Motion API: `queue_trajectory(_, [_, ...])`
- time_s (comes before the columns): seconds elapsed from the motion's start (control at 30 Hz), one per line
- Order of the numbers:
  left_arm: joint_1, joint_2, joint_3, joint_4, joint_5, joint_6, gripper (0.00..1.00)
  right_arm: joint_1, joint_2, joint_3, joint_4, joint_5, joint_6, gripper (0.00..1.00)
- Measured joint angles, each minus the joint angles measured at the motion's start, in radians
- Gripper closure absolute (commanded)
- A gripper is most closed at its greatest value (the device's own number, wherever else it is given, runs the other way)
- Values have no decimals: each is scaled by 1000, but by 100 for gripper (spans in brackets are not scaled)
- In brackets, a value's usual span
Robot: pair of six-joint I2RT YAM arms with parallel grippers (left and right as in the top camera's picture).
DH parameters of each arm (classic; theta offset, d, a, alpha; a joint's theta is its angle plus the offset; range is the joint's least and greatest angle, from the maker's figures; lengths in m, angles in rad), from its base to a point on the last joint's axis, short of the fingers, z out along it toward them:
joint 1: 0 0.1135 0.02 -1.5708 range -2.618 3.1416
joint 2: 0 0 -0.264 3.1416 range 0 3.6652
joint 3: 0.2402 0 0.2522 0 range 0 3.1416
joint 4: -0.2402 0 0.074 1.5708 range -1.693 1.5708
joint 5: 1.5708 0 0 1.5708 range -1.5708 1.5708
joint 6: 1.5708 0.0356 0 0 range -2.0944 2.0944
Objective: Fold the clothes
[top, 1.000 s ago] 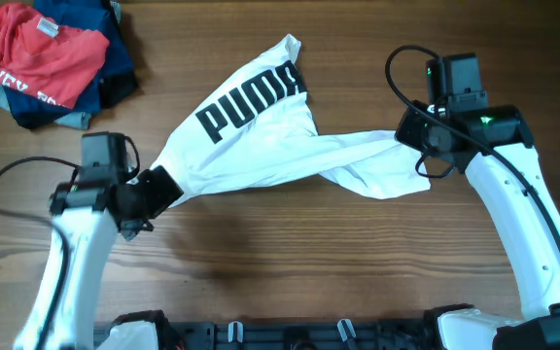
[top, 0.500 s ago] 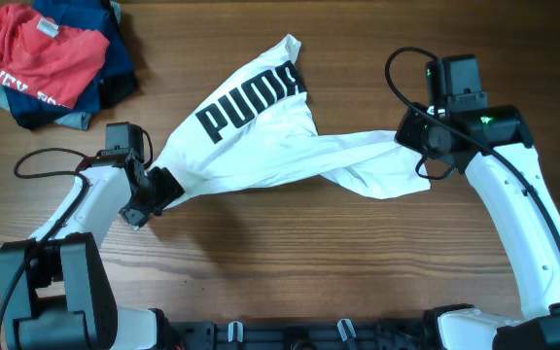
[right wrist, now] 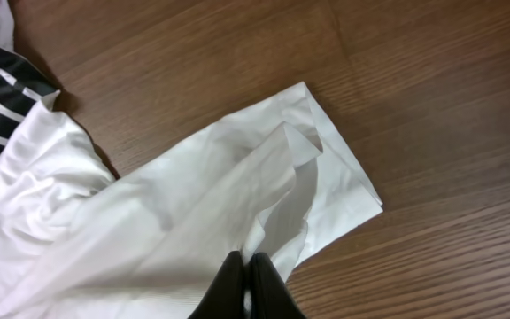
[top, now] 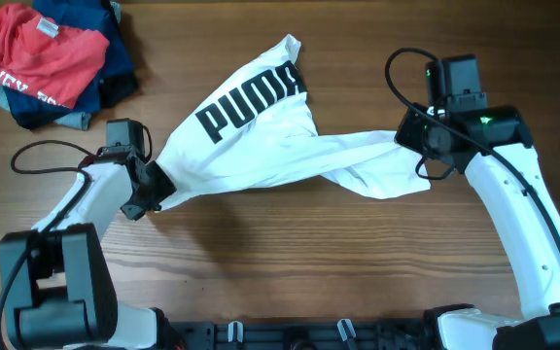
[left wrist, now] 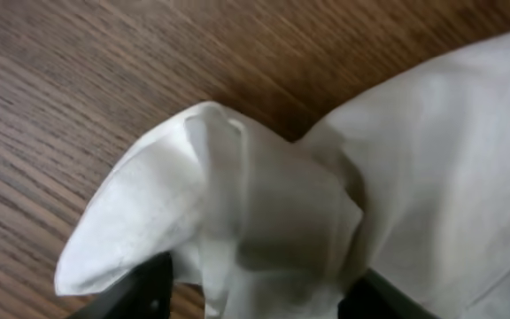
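Item: white shirt (top: 261, 146), twisted across desk (top: 309, 262) centre. Right fingers (right wrist: 234, 285) pinched shut on one end; left fingers (left wrist: 142, 285) astride bunched corner, grip unclear. Advice: secure corner, then untwist, spread flat.

A wooden table (top: 290, 253) with plain grain is seen throughout. In the upper left corner of the overhead view a pile is heaped on it: a red printed T-shirt (top: 37, 53) is laid on top, with navy blue garments (top: 117, 70) bunched beneath and beside it.
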Motion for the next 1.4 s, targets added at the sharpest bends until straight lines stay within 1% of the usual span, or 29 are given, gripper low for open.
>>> queue_trajectory(0.07, [0, 4, 3, 0, -8, -4, 74, 0, 0, -2, 0, 0, 0, 96])
queue_trajectory(0.1, [0, 6, 3, 6, -14, 1, 78, 0, 0, -2, 0, 0, 0, 96])
queue_trajectory(0.17, [0, 7, 3, 15, -14, 3, 96, 0, 0, -2, -1, 0, 0, 96])
queue_trajectory(0.37, [0, 6, 8, -7, 13, 1, 96, 0, 0, -2, -6, 0, 18, 96])
queue_trajectory(0.5, [0, -45, 9, -148, 45, -10, 96, 0, -1, -2, -50, -5, 48, 96])
queue_trajectory(0.63, [0, -223, 13, -243, 89, -18, 96, 0, -42, -5, -73, -16, 73, 96])
queue_trajectory(0.87, [0, -642, 27, -389, 121, -25, 96, 0, -258, -7, -183, -34, 93, 96])
queue_trajectory(0.97, [0, -791, 61, -492, 121, -26, 96, 0, -349, -7, -232, -42, 101, 96])
queue_trajectory(1.07, [0, -907, 173, -622, 121, -36, 96, 0, -447, -7, -262, -63, 105, 96])
queue_trajectory(1.13, [0, -950, 293, -692, 121, -40, 96, 0, -513, -3, -272, -72, 105, 95])
queue_trajectory(1.2, [0, -959, 413, -759, 122, -42, 96, 0, -569, 16, -281, -86, 106, 96])
queue_trajectory(1.3, [0, -950, 575, -831, 121, -48, 96, 0, -602, 64, -296, -99, 108, 96])
queue_trajectory(1.37, [0, -944, 681, -859, 121, -48, 96, 0, -604, 133, -305, -106, 107, 96])
queue_trajectory(1.4, [0, -939, 762, -874, 121, -49, 96, 0, -603, 183, -312, -103, 107, 96])
